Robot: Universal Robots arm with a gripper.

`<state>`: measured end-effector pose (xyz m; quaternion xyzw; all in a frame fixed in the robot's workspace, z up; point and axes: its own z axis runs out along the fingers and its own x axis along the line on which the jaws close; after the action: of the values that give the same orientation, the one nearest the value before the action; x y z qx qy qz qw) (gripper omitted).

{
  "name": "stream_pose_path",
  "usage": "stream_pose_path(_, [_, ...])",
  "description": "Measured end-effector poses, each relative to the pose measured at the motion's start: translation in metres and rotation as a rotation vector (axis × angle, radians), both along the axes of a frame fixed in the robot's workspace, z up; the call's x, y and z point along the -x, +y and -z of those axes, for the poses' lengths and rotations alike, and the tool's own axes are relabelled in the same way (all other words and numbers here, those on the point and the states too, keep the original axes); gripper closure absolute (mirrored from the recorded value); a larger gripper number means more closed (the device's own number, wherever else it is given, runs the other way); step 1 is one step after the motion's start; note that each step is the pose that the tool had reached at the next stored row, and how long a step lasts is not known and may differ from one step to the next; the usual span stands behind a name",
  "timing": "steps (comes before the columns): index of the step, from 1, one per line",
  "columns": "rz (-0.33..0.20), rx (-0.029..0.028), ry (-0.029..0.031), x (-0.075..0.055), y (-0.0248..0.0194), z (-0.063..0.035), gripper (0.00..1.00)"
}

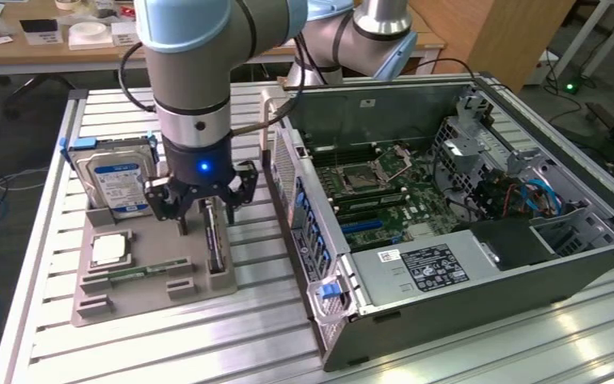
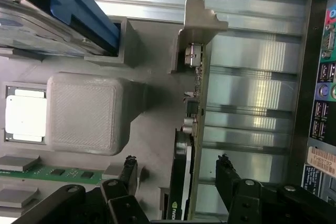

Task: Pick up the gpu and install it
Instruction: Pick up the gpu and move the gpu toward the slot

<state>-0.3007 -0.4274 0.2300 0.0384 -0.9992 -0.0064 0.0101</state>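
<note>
The step in hand reads as the pick-up: the hand (image 1: 205, 224) hangs released, its jaws spread wide and empty, straddling the gpu (image 1: 215, 248), which stands on edge in a slot of the grey holder (image 1: 125, 308). That holder lies on the slatted bench (image 1: 157, 352) toward the bench edge on the exterior view's left, and the card sits along the holder's side nearest the open computer case (image 1: 467, 224), which takes up the bench toward the exterior view's right. From the wrist view the gpu (image 2: 188, 182) shows edge-on, black shroud on one face and board on the other, with a finger on either side and clear air between each pad and the card, so nothing is gripped yet. The hard drive (image 1: 115, 180), the processor (image 1: 108, 250) and the memory stick (image 1: 137, 272) sit in their own places on the holder, apart from the hand. As a judgement, none of the installing has begun, since the card has not left its slot. The grasp calls for the jaws to meet both flat faces squarely, low enough to hold firm, without pressing on the fan or tilting the card against the slot walls
</note>
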Motion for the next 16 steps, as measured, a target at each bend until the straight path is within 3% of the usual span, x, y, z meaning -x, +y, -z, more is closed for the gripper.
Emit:
stream_pose_path(6, [0.008, 0.0005, -0.0001, 0.0, 0.0, 0.0106, 0.29])
stream_pose_path(11, [0.058, 0.0005, -0.0002, -0.001, 0.0001, 0.0152, 0.29])
stream_pose_path(16, [0.067, 0.0005, -0.0001, -0.002, 0.0, 0.0221, 0.29])
